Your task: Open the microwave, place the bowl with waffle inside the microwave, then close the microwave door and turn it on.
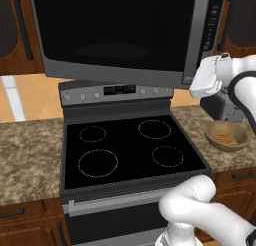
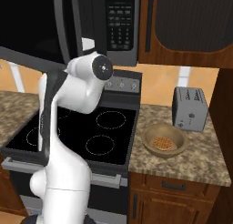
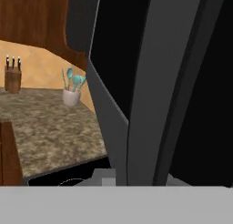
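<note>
Microwave door (image 1: 117,32) was swung partly open above the stove (image 1: 132,150); right base view showed the keypad (image 2: 119,20) and one toaster (image 2: 190,109). Hand view showed one knife block (image 3: 12,77) and a utensil cup (image 3: 71,95). One bowl (image 2: 164,141) held one waffle (image 2: 161,143), on the counter (image 2: 191,161) beside the stove. Couldn't tell the pincer's state.

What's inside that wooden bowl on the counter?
The bowl holds one round waffle, orange-brown with a grid pattern, lying flat in its hollow. The waffle covers only part of the bowl's inside, and bare bowl can be seen around it.
</note>
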